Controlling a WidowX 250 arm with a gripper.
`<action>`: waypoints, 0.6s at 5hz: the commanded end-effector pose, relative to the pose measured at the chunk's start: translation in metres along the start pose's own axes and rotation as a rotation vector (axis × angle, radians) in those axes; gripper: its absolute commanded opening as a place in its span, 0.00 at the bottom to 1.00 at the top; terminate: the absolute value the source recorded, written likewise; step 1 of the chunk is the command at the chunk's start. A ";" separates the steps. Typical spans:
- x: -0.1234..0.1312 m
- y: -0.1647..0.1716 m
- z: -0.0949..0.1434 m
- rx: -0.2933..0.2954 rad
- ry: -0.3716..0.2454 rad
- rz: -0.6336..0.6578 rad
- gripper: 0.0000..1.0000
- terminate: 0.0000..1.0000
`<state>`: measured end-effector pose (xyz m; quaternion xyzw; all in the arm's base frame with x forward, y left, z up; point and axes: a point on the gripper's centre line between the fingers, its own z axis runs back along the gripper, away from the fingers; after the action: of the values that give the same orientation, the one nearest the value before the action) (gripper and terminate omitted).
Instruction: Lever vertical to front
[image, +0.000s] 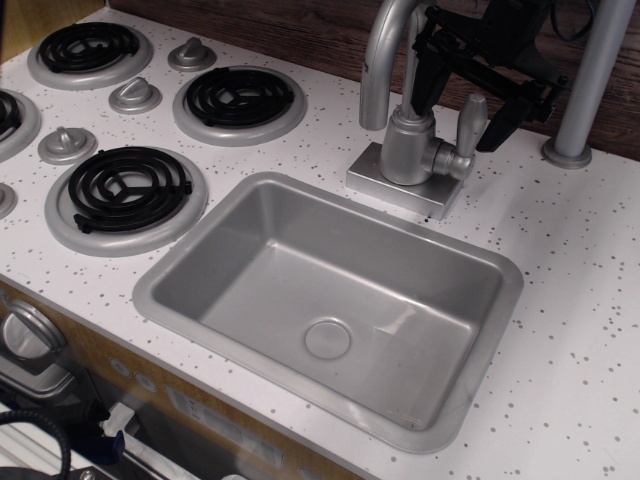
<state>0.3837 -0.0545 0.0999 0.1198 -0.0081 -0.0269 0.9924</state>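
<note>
Lever (468, 122) upright, long axis vertical, gripper (500, 95) just behind, grip state unclear

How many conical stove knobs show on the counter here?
3. One knob at the back between the far burners, one knob in the middle, one knob toward the front left. More may lie beyond the left edge.

Spout (385, 55) crowds lever's (470, 122) left; post (590, 85) stands right; front open.
</note>
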 end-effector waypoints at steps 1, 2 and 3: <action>0.000 0.000 0.000 0.000 0.000 0.000 1.00 0.00; 0.010 -0.001 0.010 -0.012 -0.076 0.026 1.00 0.00; 0.022 0.000 0.021 -0.024 -0.115 0.024 1.00 0.00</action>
<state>0.4086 -0.0620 0.1039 0.1075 -0.0548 -0.0321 0.9922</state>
